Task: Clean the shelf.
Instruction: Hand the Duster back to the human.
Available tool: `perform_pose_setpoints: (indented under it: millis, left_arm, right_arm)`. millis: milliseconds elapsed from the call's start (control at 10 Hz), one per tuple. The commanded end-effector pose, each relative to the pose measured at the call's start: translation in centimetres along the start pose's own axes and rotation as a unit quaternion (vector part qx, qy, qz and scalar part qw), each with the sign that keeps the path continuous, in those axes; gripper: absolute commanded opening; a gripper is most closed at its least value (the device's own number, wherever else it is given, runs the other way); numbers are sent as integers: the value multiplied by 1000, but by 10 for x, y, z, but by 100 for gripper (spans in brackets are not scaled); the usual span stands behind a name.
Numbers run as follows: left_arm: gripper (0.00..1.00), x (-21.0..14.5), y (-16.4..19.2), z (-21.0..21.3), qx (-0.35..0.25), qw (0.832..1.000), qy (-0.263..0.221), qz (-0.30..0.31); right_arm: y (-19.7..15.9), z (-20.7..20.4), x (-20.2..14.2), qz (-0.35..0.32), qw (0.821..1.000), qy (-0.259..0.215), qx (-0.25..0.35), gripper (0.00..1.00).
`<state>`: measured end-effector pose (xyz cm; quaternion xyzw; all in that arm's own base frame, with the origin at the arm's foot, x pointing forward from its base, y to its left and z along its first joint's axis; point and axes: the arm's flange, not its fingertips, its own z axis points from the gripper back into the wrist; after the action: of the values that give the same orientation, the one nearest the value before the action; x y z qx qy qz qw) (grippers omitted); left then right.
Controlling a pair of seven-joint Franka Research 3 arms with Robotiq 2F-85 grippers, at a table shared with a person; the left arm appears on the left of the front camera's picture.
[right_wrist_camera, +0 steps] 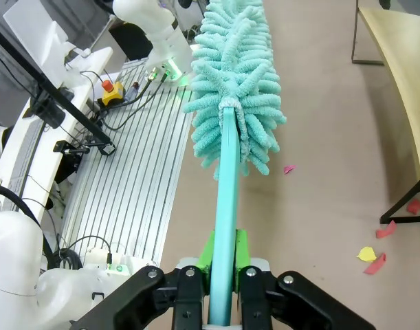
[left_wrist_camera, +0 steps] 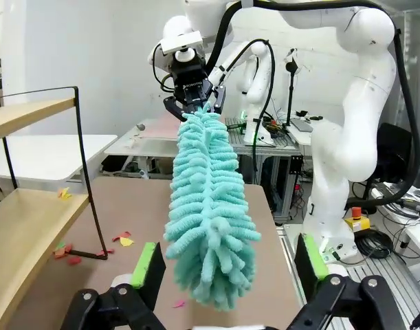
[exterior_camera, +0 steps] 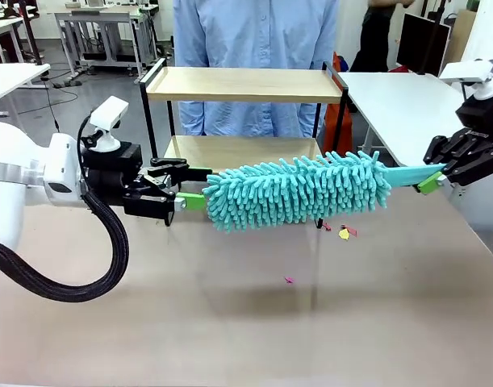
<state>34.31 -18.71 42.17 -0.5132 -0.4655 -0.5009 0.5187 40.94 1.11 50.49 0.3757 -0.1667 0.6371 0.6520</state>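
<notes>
Your shelf [exterior_camera: 244, 84] stands at the far middle of the bench [exterior_camera: 230, 322], in front of a person in a blue shirt [exterior_camera: 254, 32]. Just before the shelf, a teal duster [exterior_camera: 298, 192] hangs level above the bench. To the shelf's right, your right hand [exterior_camera: 431, 181] is clamped on the duster's handle [right_wrist_camera: 225, 227]. To its left, your left hand [exterior_camera: 190, 189] has its jaws apart at the duster's tip. Paper scraps [exterior_camera: 343, 232] lie by the shelf's right leg.

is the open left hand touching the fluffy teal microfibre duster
Apart. The left wrist view shows the duster hanging between the left hand's spread green fingers with gaps on both sides.
</notes>
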Motion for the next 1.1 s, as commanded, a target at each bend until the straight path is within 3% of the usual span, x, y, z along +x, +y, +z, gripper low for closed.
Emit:
perform_pose_setpoints:
  millis: [0,300,800,900,1000]
  left_arm:
    - [100,-16,13,-16,-9,1000,-23,-1]
    - [100,-35,26,-42,-33,998,-55,20]
    - [100,-35,26,-73,-55,994,-90,21]
    - [41,-35,25,-71,-58,994,-85,22]
    - [41,-36,25,-70,-62,994,-81,22]
  right_arm:
    - [3,1,0,12,1000,-9,0,12]
    - [3,1,0,12,1000,-9,0,12]
    - [3,1,0,12,1000,-9,0,12]
    - [3,1,0,12,1000,-9,0,12]
    - [3,1,0,12,1000,-9,0,12]
